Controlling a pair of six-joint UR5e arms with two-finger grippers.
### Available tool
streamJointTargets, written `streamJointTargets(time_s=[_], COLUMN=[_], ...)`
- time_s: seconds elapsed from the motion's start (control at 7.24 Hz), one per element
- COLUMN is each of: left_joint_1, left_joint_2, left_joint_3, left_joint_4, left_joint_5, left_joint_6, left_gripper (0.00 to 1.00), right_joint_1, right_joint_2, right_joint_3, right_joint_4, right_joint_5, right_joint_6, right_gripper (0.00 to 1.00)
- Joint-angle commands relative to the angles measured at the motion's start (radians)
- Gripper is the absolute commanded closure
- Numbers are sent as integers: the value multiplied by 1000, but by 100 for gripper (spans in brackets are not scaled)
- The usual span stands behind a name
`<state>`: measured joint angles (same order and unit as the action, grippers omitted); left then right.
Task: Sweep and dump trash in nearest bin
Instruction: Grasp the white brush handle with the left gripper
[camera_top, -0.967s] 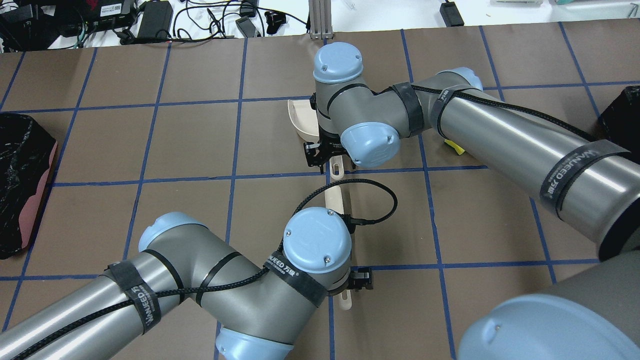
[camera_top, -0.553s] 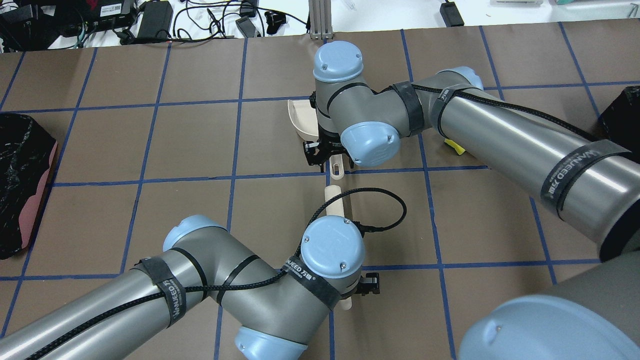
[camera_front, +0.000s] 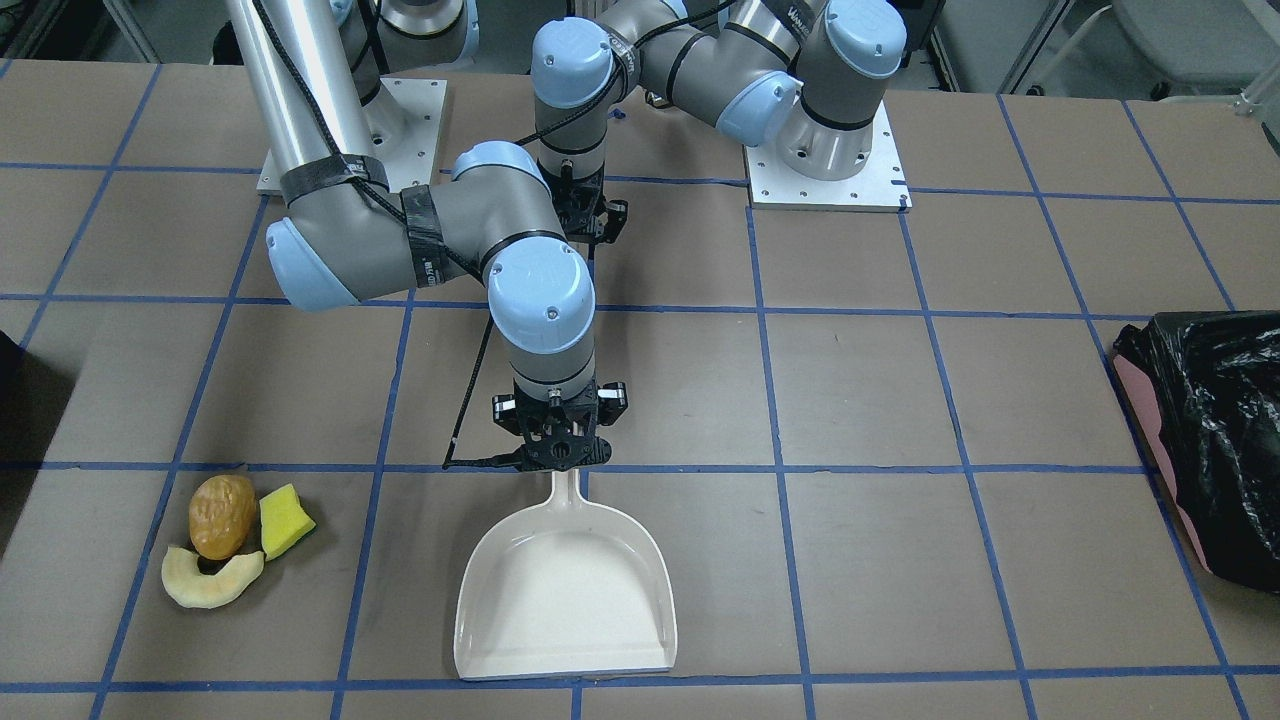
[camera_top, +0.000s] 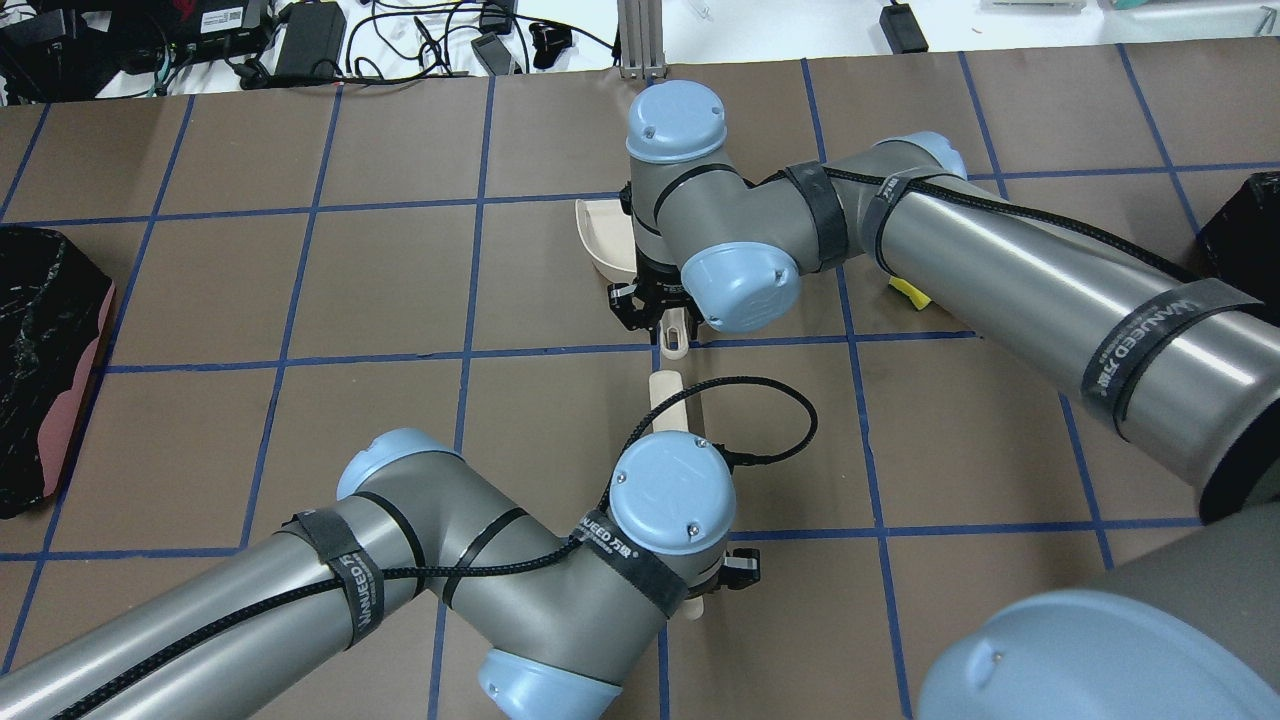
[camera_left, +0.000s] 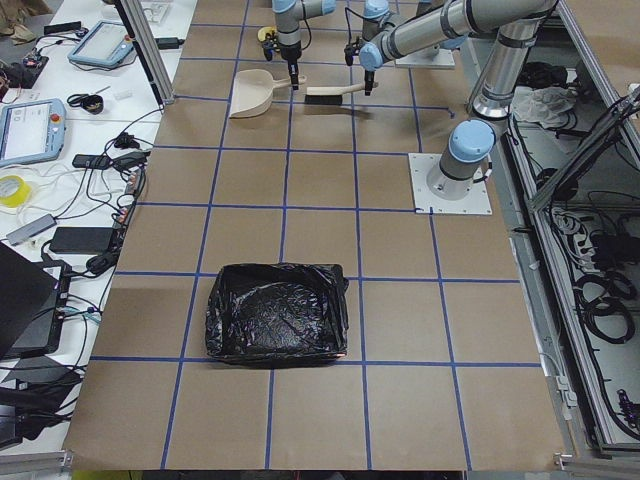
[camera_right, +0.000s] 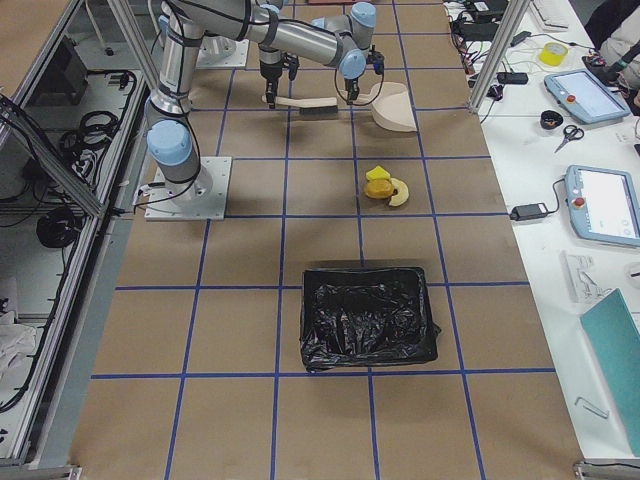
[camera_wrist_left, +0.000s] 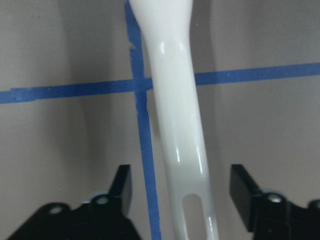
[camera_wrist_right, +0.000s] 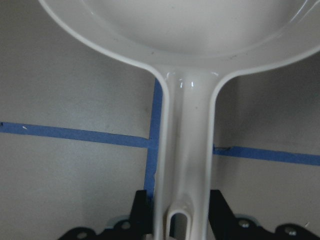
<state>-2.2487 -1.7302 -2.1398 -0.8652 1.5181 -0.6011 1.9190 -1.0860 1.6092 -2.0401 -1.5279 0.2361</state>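
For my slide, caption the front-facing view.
Right tool is closing around the handle of the white dustpan; three trash items lie unswept beside it.

Overhead: dustpan mostly hidden under right arm; sponge only sliver visible

Tabletop bare between dustpan and bagged bin on dustpan's robot-left side. Robot-right side: bare strip, then trash cluster. Behind dustpan handle, toward base: brush handle, right arm, left arm block passage.
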Motion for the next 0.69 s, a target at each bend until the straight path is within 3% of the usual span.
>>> streamJointTargets(time_s=[0.0, 0.14, 0.55], left_joint_1=[0, 0, 1], left_joint_2=[15, 17, 24], left_joint_3=[9, 11, 11], left_joint_4=[0, 0, -15], left_joint_5=[0, 8, 10], left_joint_6=[6, 18, 0], left_gripper=[56, 98, 100], right_joint_1=[0, -2, -46], right_joint_2=[-2, -6, -99], right_joint_3=[-2, -8, -20], right_joint_4=[4, 6, 64], right_joint_5=[-5, -5, -55], right_joint_6=[0, 0, -53], right_gripper=[90, 97, 95])
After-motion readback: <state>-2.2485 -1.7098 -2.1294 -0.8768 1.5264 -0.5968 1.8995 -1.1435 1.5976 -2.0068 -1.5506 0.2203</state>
